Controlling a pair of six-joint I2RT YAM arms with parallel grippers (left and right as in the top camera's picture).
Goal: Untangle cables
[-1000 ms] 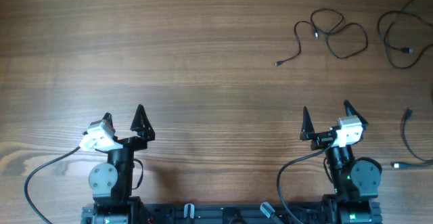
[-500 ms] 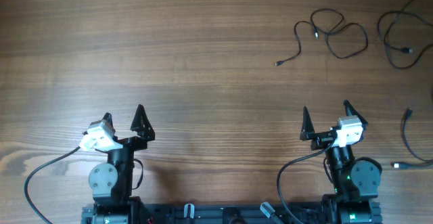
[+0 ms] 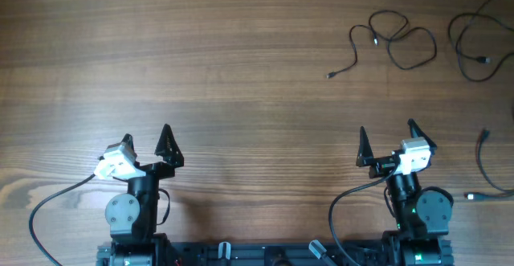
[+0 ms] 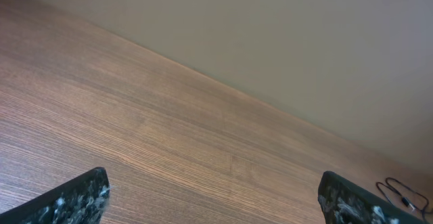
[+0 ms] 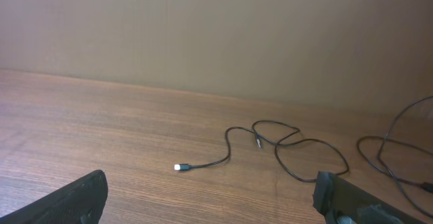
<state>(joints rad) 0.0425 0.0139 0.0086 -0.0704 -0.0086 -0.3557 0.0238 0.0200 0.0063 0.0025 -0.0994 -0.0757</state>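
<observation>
Three thin black cables lie apart at the table's far right. One looped cable [image 3: 397, 39] with a silver plug end [image 3: 329, 75] lies at the back; it also shows in the right wrist view [image 5: 284, 146]. A second cable [image 3: 474, 41] curls at the right edge. A third cable [image 3: 484, 165] lies by the right arm. My left gripper [image 3: 146, 141] is open and empty at the front left. My right gripper [image 3: 387, 141] is open and empty at the front right, well short of the cables. The left wrist view shows a cable's end [image 4: 402, 195] far off.
The wooden table [image 3: 225, 73] spreads wide between and beyond the arms. Both arm bases sit at the front edge, with thick black robot cables [image 3: 48, 206] trailing beside them. A plain wall [image 5: 216, 28] stands behind the table.
</observation>
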